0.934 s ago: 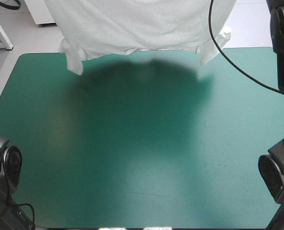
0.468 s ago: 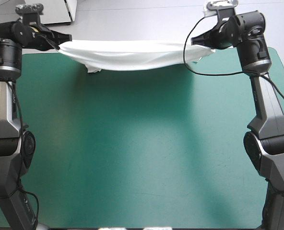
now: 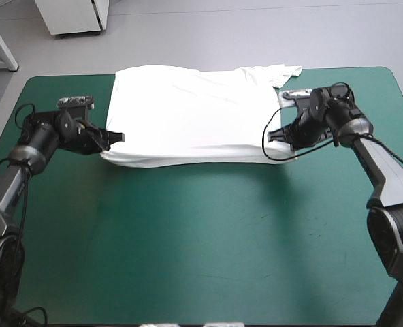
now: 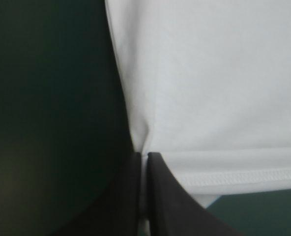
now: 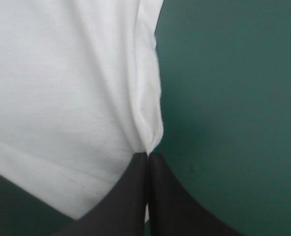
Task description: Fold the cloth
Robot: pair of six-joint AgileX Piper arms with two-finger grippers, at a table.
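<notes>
You've brought the T-shirt [image 3: 195, 112] down from mid-air; it now lies partly on the far half of the counter [image 3: 188, 238], its near edge still held up. The left end effector [image 3: 118, 137] and right end effector [image 3: 274, 133] stay clamped on its near corners, so it still has to be laid down.

Brought the T-shirt [image 3: 195, 112] down — from hanging at the top edge, then sagging between raised arms, to lying partly on the table [image 3: 201, 238], upper middle, its near edge still held up. Lowered the left gripper [image 3: 116, 137] and right gripper [image 3: 275, 134] to its lower corners, mid-left and mid-right.
</notes>
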